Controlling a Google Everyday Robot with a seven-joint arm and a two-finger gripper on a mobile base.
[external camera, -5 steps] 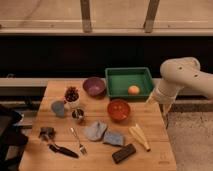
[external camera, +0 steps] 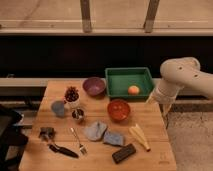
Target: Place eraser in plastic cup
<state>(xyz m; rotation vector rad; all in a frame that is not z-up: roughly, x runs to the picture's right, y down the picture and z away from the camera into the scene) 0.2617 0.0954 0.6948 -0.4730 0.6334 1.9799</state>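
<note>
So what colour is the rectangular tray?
The rectangular tray is green, camera view; gripper beside its right edge.

No text, label, brand, number or sign readable anywhere, not on the wooden table (external camera: 55, 91) nor the green tray (external camera: 127, 71); gripper (external camera: 166, 106) hangs at the table's right edge, beside the tray

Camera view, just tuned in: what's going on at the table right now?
The robot's gripper hangs at the right edge of the table, just right of the green tray, open and holding nothing. The eraser lies flat near the table's front edge, right of centre. The plastic cup stands upright on the left side, beside the white cup with dark red contents. Nothing is being handled; the eraser is not yet picked up.
</note>
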